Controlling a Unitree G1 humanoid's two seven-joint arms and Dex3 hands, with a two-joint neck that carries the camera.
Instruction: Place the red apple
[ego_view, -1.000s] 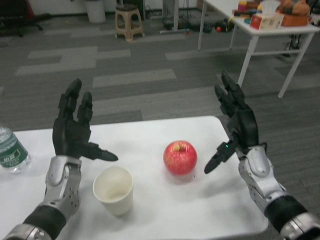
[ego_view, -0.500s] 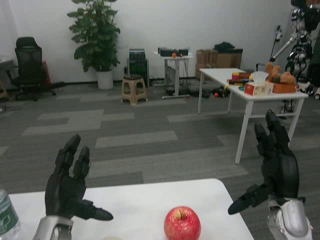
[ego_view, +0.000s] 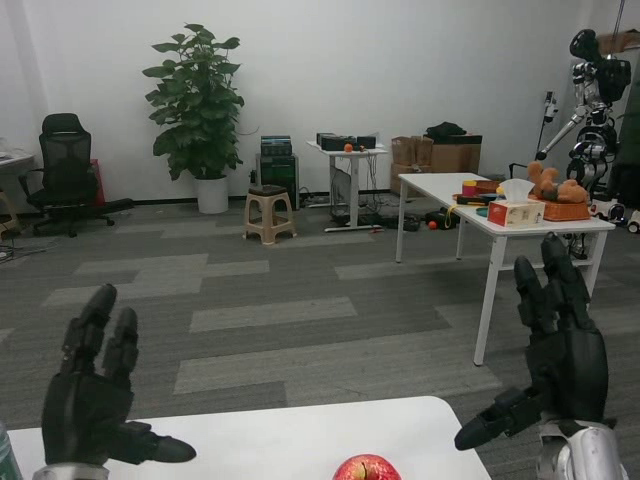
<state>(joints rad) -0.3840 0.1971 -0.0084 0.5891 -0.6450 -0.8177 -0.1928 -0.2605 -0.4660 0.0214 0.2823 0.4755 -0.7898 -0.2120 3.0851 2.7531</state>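
Only the top of the red apple (ego_view: 366, 468) shows at the picture's bottom edge, resting on the white table (ego_view: 290, 440). My left hand (ego_view: 92, 395) is raised at the lower left, fingers up and apart, holding nothing. My right hand (ego_view: 555, 360) is raised at the lower right, likewise spread and empty, its thumb pointing toward the apple. Both hands stand apart from the apple, one on each side.
The rim of a water bottle (ego_view: 3, 462) peeks in at the bottom left. Beyond the table lie grey carpet, a stool (ego_view: 266, 212), a potted plant (ego_view: 198, 100), an office chair (ego_view: 65, 170) and a second white table (ego_view: 500, 215) with boxes and toys.
The camera has tilted up, so the table, apple and hands have slid down the picture and the paper cup has left view. Both hands stay raised and spread.
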